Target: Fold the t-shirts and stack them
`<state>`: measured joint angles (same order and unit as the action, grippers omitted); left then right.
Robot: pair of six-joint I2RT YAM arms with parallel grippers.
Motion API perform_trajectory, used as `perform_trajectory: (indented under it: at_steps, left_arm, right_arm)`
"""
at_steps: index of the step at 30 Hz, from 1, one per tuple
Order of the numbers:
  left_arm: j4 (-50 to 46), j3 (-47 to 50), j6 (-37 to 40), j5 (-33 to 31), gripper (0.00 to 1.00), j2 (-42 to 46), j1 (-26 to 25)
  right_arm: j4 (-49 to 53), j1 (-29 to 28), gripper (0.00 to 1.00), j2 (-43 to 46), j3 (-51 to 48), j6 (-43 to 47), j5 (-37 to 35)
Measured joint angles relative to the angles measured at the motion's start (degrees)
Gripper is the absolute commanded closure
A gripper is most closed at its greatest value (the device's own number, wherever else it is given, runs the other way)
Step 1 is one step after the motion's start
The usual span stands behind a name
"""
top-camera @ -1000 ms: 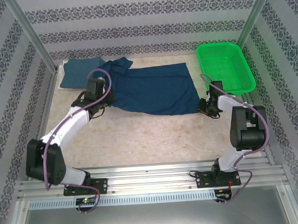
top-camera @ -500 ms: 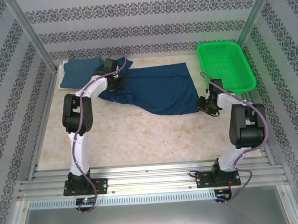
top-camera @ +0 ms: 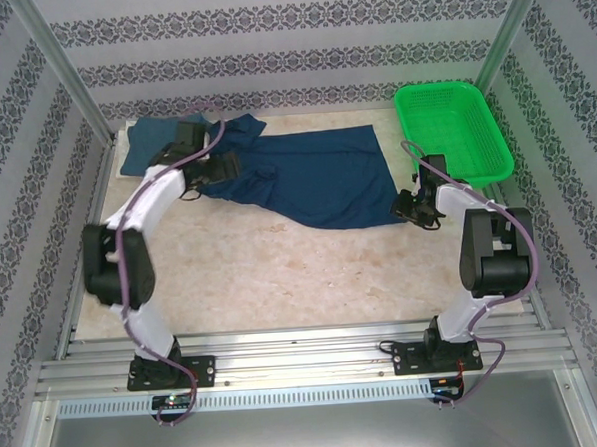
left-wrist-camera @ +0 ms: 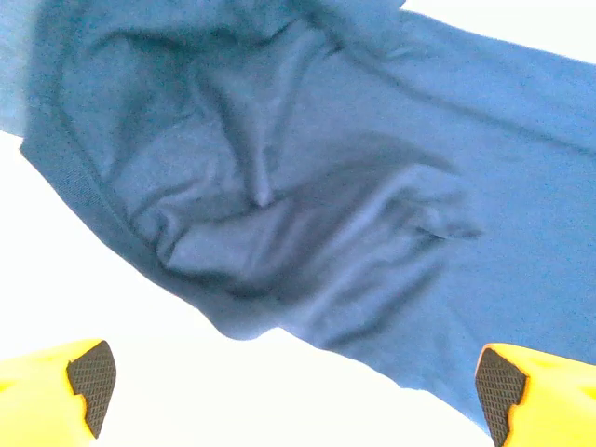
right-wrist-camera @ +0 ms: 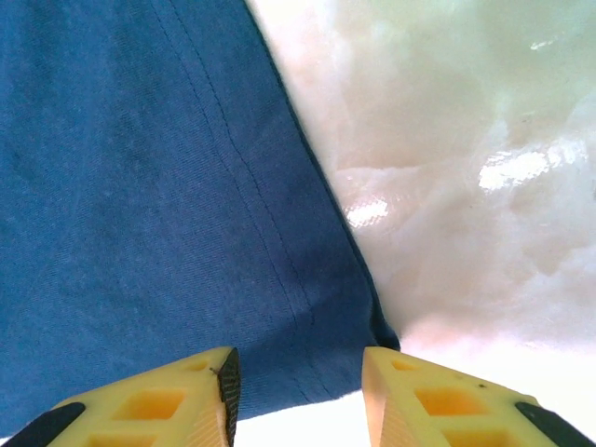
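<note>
Your left tool (top-camera: 223, 168) is spread wide, its black pads (left-wrist-camera: 91, 372) sitting at the bottom corners of the wrist view. It holds nothing. It hangs over the bunched left end of the dark blue t-shirt (top-camera: 316, 182); contact with the cloth cannot be told.

Your right tool (top-camera: 408, 210) is partly open, its yellow fingers (right-wrist-camera: 209, 391) set either side of the shirt's near right hem corner. The cloth lies ahead of the tips and is not pinched.

The dark shirt is laid out on the far half of the surface (top-camera: 301, 273). Its long axis runs left to right, with the stitched hem end toward the green basket (top-camera: 454, 135) and the rumpled end to the left. The lighter blue t-shirt (top-camera: 150, 151) lies folded at the far left corner, just beside that rumpled end.
</note>
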<state>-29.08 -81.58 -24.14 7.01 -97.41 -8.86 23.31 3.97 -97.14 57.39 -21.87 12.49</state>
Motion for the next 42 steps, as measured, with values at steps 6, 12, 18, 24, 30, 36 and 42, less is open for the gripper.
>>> perform_trajectory:
  at_steps: [6,12,18,24,30,36,42]
  left_arm:
    - [9.5,17.5,-6.4,7.0,0.42,12.5,-2.3]
    - [23.0,30.3,-18.5,16.0,0.39,-1.4,-5.0]
    - [33.6,27.9,-24.3,13.0,0.33,-6.1,-4.3]
    - [33.8,25.0,-27.4,11.4,0.4,-9.1,-3.3]
    - [31.9,23.7,-29.0,12.0,0.4,-9.7,-2.7]
    - [28.3,20.2,-28.7,11.2,0.45,-11.6,-2.6]
    - [23.1,15.8,-28.0,11.3,0.47,-13.6,-2.1]
  right_arm:
    - [0.9,0.0,0.59,2.2,0.2,1.0,0.0]
    - [0.8,0.0,0.59,2.3,0.3,1.1,0.5]
    - [0.8,0.0,0.59,2.9,0.3,1.3,0.6]
    - [0.3,0.0,0.59,3.9,0.2,1.3,1.0]
    - [0.1,0.0,0.6,3.9,-0.5,1.3,1.3]
    - [-0.7,0.0,0.61,4.0,-1.2,1.3,1.9]
    - [-0.9,0.0,0.61,4.0,-1.4,1.4,1.9]
